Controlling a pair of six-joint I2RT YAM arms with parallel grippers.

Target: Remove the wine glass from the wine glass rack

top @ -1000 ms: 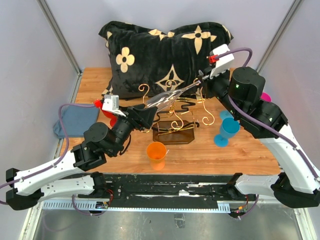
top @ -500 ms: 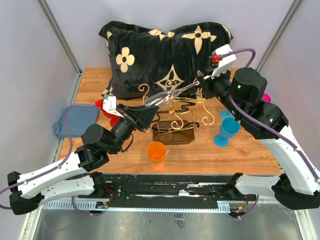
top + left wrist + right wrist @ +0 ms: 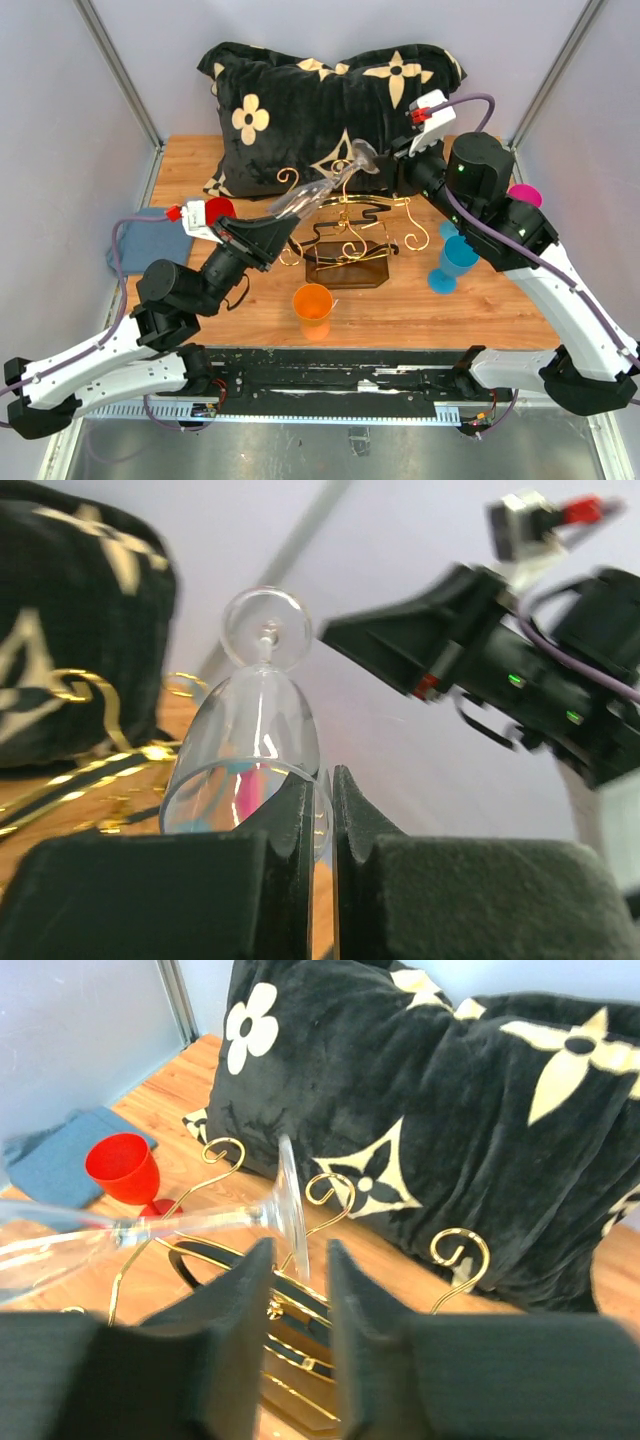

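Left end effector [image 3: 322, 780] is clamped tight on the wine glass [image 3: 318, 187]. It pinches one wall of the bowl at the rim, one finger inside and one outside. The glass hangs tilted, almost on its side, above the rear left of the wine glass rack [image 3: 345, 268], bowl toward the left arm and foot up toward the pillow [image 3: 320, 100]. It looks lifted off the black rails. I can't confirm from any view that the stem is clear of the gold scrolls. Right end effector [image 3: 298, 1248] is only narrowly parted. The edge of the foot sits loosely in that gap and doesn't look gripped, so I judge the left arm carries the whole load. Main risk is the grip itself: a thin-wall pinch at the rim with stem and foot cantilevered out, so any quick wrist move could swing the glass in the pads or let it slide out. Squeezing harder to compensate could crack the rim. Second risk: the foot is right at the right fingers, so if either arm moves sideways before they separate, the foot gets knocked and levers against the pinch. Third: dropping low on the way out could hook the stem or foot on a scroll and drag the rack. A drop here would land on the rack or the counter [image 3: 400, 300], near the orange cup [image 3: 313, 305].
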